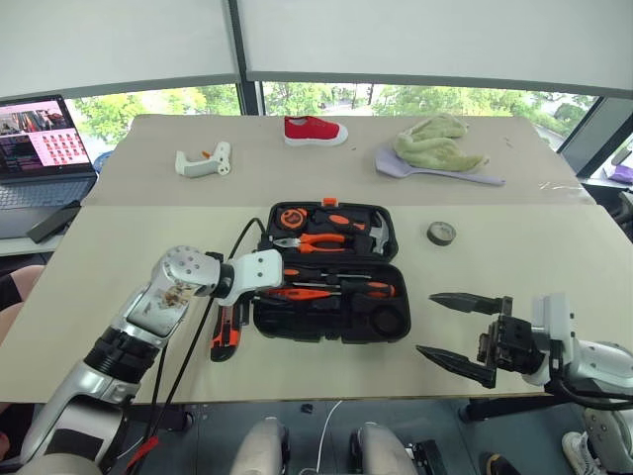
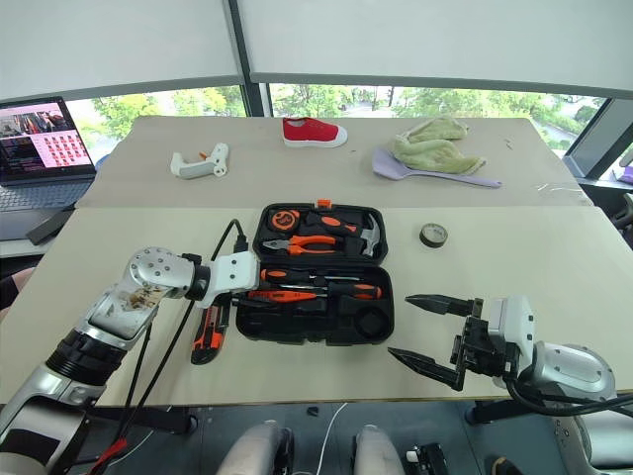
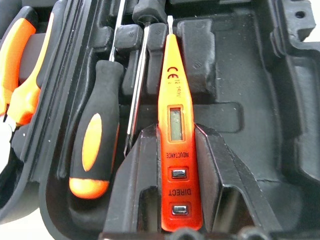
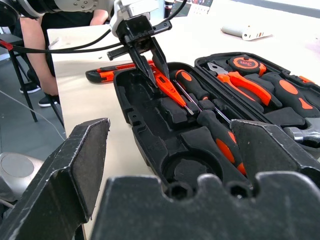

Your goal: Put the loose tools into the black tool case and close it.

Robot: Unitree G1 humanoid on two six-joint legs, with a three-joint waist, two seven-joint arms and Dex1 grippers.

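Left gripper (image 4: 150,62) closed on the slim orange tester screwdriver (image 3: 179,150), one black finger (image 3: 140,185) on each side of its body, holding it low over the front half of the open black tool case (image 1: 391,332), tip pointing away from the wrist along a moulded recess. Just beside the tester, two orange-and-black-handled screwdrivers (image 3: 95,150) lying in neighbouring recesses of the same half, shafts running parallel. Beyond these, in the far half of the case, orange-handled pliers (image 1: 312,240) and a hammer (image 1: 374,233) seated in place. Just outside the case wall, beneath the left wrist, orange-black utility knife (image 1: 226,334) lying flat on the table (image 1: 119,287). Right gripper (image 1: 463,332) spread wide and holding nothing, hovering level off the case's right front corner, fingers pointing toward it but apart from it. Farther out past the right gripper, well apart from the case, small dark grey tape roll (image 1: 441,234) lying flat on the table. Far side of the table: white gun-shaped tool (image 1: 204,161), red shoe (image 1: 315,131), green cloth (image 1: 435,143). Laptop (image 1: 40,148) off past the left arm.
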